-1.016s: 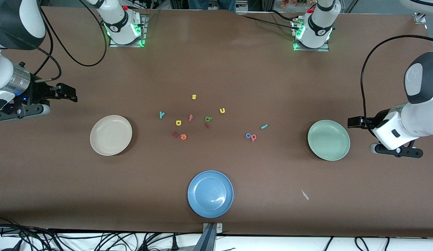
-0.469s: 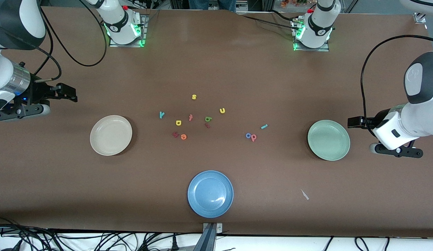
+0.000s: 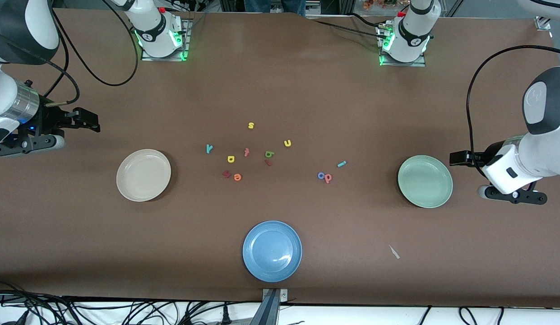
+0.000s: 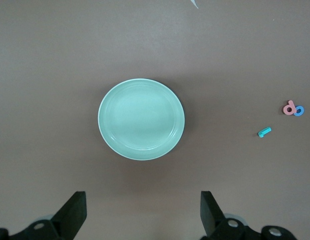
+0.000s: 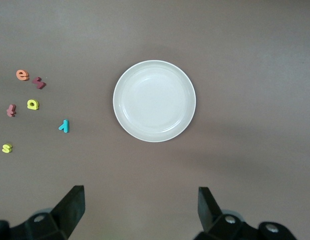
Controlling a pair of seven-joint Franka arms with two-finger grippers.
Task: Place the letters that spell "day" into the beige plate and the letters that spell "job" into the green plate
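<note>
While none of the letters lies in a plate yet, the "day" set sits mid-table: the teal "y" (image 3: 209,148), the yellow rounded letter (image 3: 230,158) and the green rounded letter (image 3: 269,154). The "job" set lies toward the left arm's end: the teal "j" (image 3: 341,164), the blue "o" (image 3: 321,175) and, touching it, the pinkish-red letter (image 3: 328,178).

The beige plate (image 3: 143,174) lies bare beside the right gripper (image 3: 81,122), between it and the letters. The green plate (image 3: 425,181) lies bare just beside the left gripper (image 3: 460,158), again between gripper and letters.

Mixed among the "day" letters are a red "t" (image 3: 246,152), an orange "e" (image 3: 237,177), a dark red letter (image 3: 226,174) beside it, another dark red letter (image 3: 268,162) just below the green one, a yellow "s" (image 3: 251,125) and a yellow "u" (image 3: 287,143). A blue plate (image 3: 272,251) lies nearer the front camera, well apart from both grippers. A small pale scrap (image 3: 394,252) lies on the brown table (image 3: 307,90).

The right gripper hangs above the table at its own end, fingers spread wide and grasping nothing; its wrist view looks straight down on the beige plate. The left gripper hangs likewise at its end, jaws released and wide, the green plate centred under its camera.
</note>
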